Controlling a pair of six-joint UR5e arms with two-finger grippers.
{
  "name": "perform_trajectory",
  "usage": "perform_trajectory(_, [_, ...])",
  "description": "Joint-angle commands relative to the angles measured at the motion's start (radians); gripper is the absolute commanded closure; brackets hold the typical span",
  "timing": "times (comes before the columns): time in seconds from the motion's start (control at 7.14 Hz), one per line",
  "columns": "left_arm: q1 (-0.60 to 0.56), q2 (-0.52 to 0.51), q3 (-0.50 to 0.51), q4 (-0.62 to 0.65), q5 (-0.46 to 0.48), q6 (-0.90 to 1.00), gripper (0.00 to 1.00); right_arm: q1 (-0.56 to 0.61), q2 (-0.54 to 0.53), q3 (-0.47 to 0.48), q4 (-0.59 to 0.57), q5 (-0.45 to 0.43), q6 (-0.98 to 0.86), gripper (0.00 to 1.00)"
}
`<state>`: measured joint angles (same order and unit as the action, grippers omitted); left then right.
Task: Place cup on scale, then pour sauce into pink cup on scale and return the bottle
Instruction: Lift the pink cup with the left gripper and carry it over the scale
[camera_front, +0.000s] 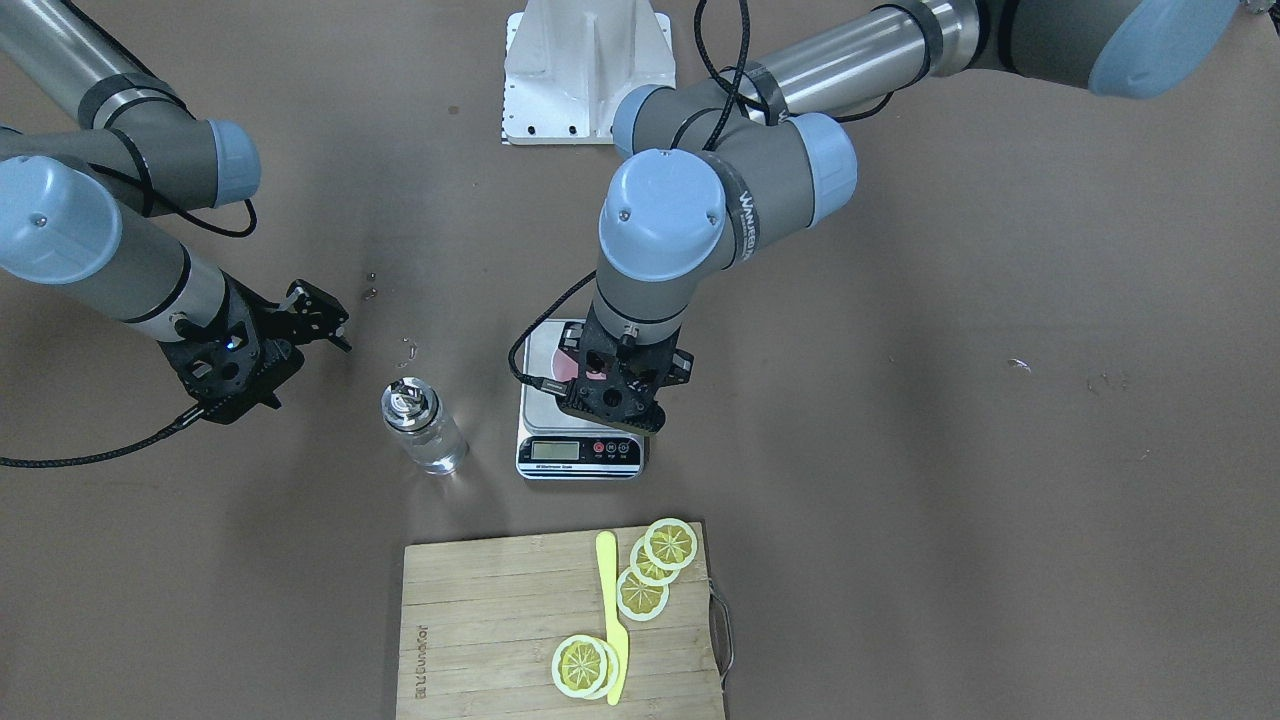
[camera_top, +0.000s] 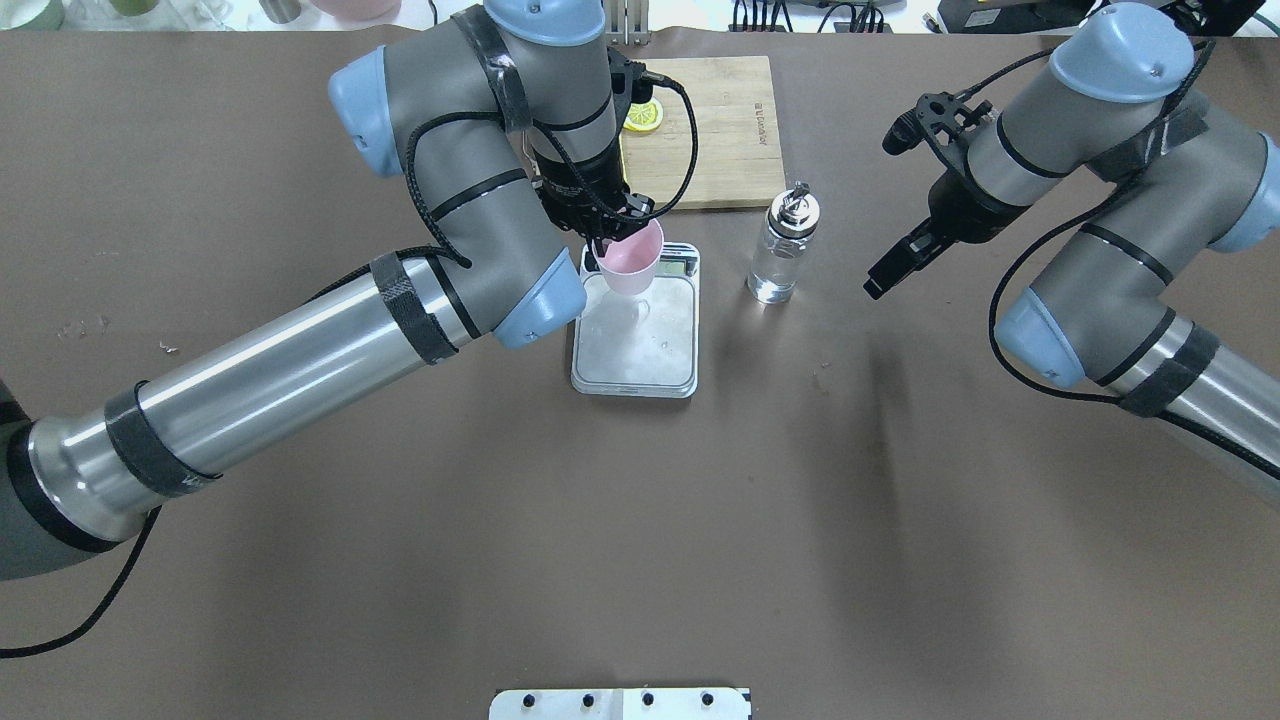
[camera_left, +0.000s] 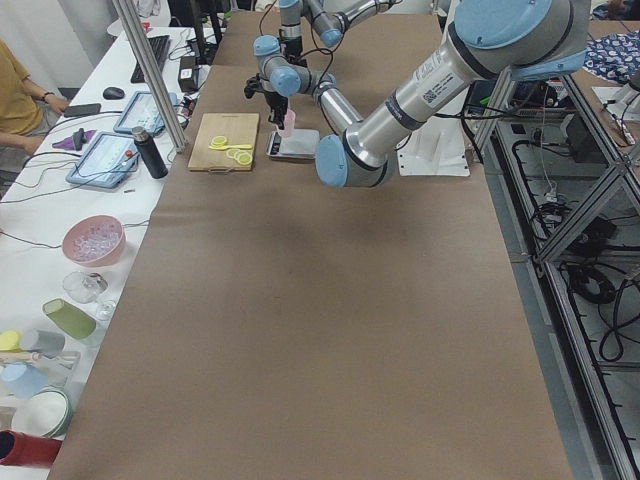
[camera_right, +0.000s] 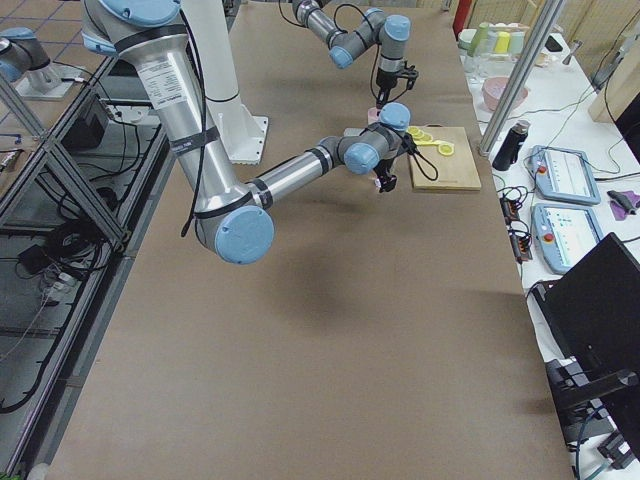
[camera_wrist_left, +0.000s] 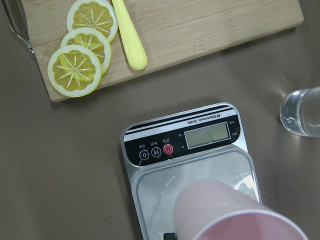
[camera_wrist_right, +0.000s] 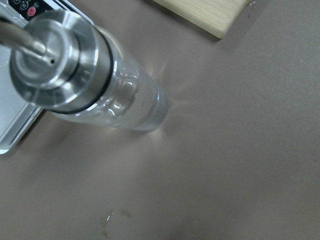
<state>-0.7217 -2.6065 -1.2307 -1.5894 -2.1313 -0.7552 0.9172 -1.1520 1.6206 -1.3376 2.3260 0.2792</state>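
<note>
Left gripper (camera_top: 603, 238) is clamped on the upper wall of the cup (camera_top: 632, 262). Gripping high leaves the base free for a flat set-down. The cup hangs tilted over the end of the scale (camera_top: 640, 340) away from the display and looks clear of the steel platform, though the wrist view can't rule out contact. The scale sits mid-table toward the far edge, display (camera_wrist_left: 206, 136) on the operators' side. My read is the cup should land on the platform, off the readout, and go upright before release. The bottle (camera_top: 782, 250) stands upright on the table (camera_top: 640, 520) just beside the scale on the robot's right, not touching it, with clear sauce (camera_top: 773, 280) visible through the glass. Right gripper (camera_top: 880, 280) is empty and sits near the bottle on its outer side, apart from it. That reads as pre-staged for the grab once the cup is down. Its fingers are parted wide. A cutting board (camera_top: 725, 130) with lemon slices (camera_front: 642, 590) and a yellow knife (camera_front: 612, 610) lies at the far edge beyond the scale, out of both arms' way. Step in hand is placing the cup; the pour and bottle return are not yet started.
</note>
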Motion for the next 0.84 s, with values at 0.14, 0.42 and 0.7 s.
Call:
perform_trajectory(0.14, [0.027, 0.043, 0.001, -0.032, 0.001, 0.005, 1.0, -0.001, 0.0, -0.001, 0.0, -0.001, 0.0, 0.0])
perform_trajectory(0.42, [0.042, 0.077, -0.038, -0.047, -0.001, -0.001, 1.0, -0.001, 0.0, -0.001, 0.0, -0.001, 0.0, 0.0])
perform_trajectory(0.7, [0.047, 0.071, -0.049, -0.047, -0.001, -0.013, 1.0, 0.0, 0.0, -0.001, -0.002, -0.001, 0.0, 0.0])
